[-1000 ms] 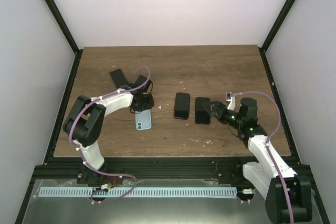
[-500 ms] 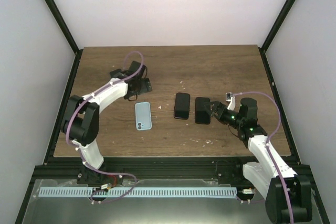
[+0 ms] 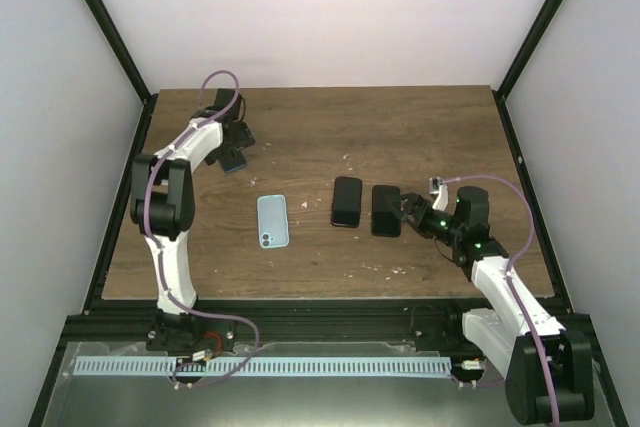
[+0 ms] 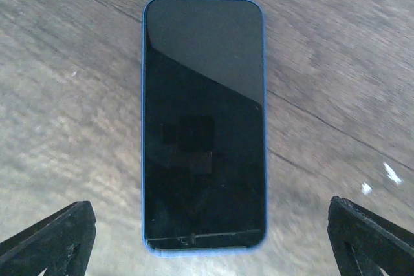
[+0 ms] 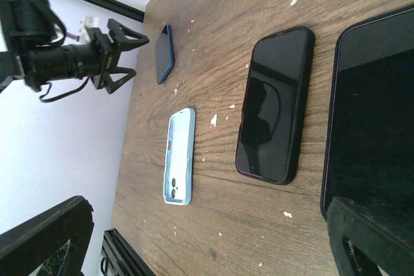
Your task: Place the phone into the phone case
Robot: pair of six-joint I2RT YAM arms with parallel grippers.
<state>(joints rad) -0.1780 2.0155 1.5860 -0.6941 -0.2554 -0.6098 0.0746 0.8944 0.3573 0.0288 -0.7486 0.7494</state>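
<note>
The phone (image 4: 204, 124) has a dark screen and a blue rim and lies flat at the table's far left (image 3: 236, 161) (image 5: 165, 54). My left gripper (image 4: 207, 244) (image 3: 233, 145) hovers just above it, open, one finger on each side of its near end and nothing held. The phone case (image 3: 273, 220) (image 5: 179, 156) is light blue and lies empty, inside up, in the left-middle of the table. My right gripper (image 3: 405, 209) (image 5: 207, 240) stands open low over the table at the right, holding nothing.
Two black phones lie side by side in the middle: one (image 3: 347, 201) (image 5: 275, 105) in a dark case, the other (image 3: 386, 210) (image 5: 375, 114) right in front of my right gripper. Black frame rails border the table (image 3: 400, 127).
My left gripper opened and let go of the light blue case, which stays on the table. The left arm swung back and left over the blue-rimmed phone. The right arm has not moved.
</note>
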